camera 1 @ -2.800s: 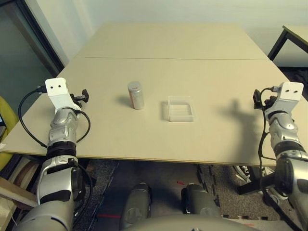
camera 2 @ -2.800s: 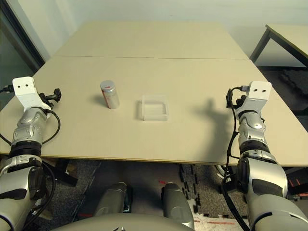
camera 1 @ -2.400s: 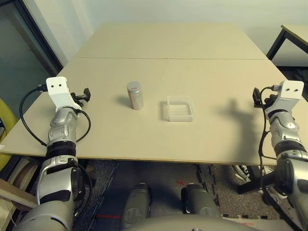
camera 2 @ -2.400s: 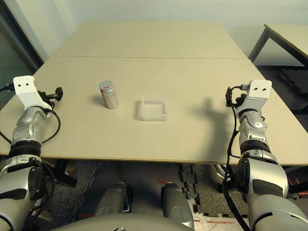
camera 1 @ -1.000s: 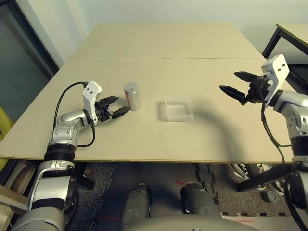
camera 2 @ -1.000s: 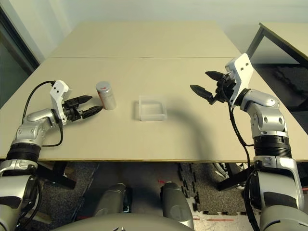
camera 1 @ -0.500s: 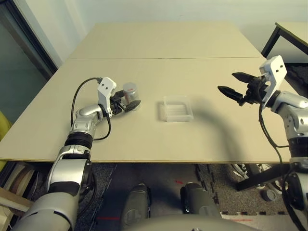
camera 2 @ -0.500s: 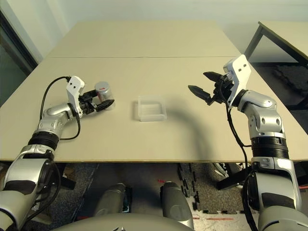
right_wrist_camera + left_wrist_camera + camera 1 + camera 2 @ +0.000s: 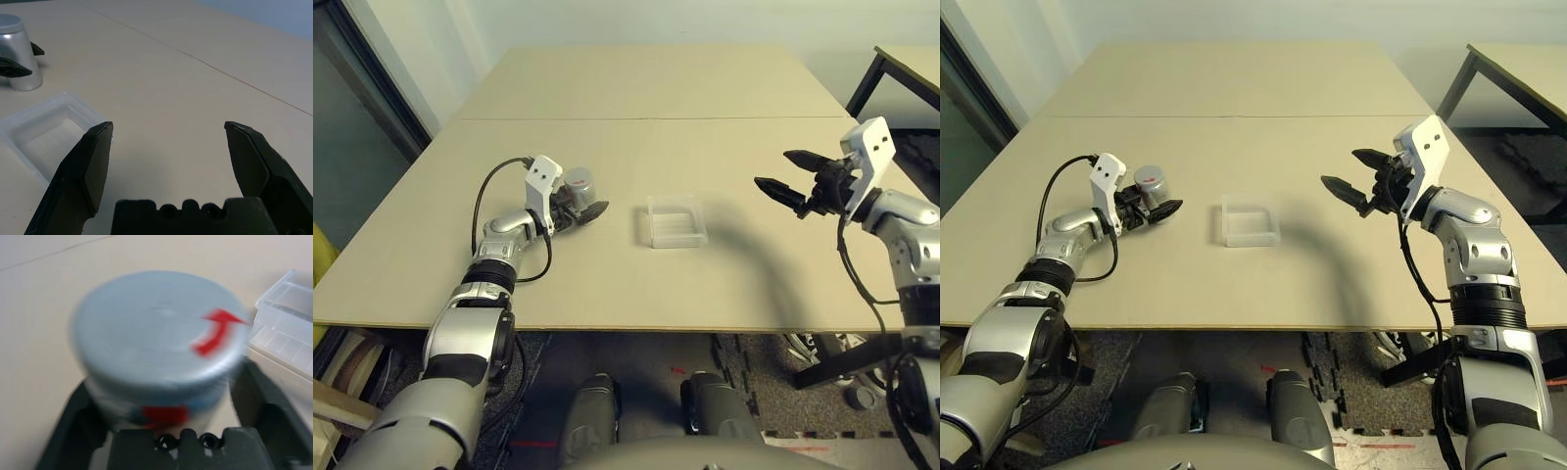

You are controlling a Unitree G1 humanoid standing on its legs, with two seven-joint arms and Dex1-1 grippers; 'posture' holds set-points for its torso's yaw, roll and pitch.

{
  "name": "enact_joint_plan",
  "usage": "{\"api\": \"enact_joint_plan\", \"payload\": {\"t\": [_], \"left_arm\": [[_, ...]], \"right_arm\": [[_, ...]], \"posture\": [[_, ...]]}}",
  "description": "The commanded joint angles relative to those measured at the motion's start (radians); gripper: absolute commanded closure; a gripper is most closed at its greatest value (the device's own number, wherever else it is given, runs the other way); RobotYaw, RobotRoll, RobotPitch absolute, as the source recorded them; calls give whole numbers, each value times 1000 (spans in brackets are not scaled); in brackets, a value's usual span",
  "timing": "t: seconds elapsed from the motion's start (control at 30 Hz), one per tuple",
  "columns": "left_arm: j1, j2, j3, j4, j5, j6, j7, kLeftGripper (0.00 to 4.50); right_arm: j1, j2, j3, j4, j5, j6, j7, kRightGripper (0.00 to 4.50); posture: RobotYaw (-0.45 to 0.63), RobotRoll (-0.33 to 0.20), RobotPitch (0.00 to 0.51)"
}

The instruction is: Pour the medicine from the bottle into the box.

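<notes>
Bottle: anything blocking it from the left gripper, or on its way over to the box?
Nothing visible. The bottle stands between the fingers of the left gripper, and only bare table shows from there to the clear box. The right gripper hovers beyond the box, off that path.

Bottle left, box right

Bottle [image 9: 579, 184] upright on table [image 9: 705, 284], left of box [image 9: 676, 223] and slightly farther back. Bottle and box apart, near each other. Seam [image 9: 651, 118] crosses table behind both. Second table [image 9: 913, 67] beyond, far right.
</notes>
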Motion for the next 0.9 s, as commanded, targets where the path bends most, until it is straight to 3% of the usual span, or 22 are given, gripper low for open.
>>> {"api": "enact_joint_plan", "payload": {"t": [0.03, 0.23, 0.57, 0.9], "left_arm": [[-24, -10, 1, 46, 15, -9, -1, 1775], [-55, 0, 7, 70, 11, 0, -24, 1919], [-101, 89, 8, -51, -40, 87, -365, 1919], [-98, 145, -93, -282, -58, 307, -651, 1919]], "right_arm": [[6, 2, 7, -16, 6, 9, -4, 0], [-6, 12, 19, -4, 1, 2, 2, 0], [-43, -2, 89, -61, 24, 83, 97, 0], [-236, 55, 196, -161, 141, 344, 219, 0]], "posture": [[-190, 0, 12], [-176, 0, 1], [-142, 0, 0], [-112, 0, 0]]}}
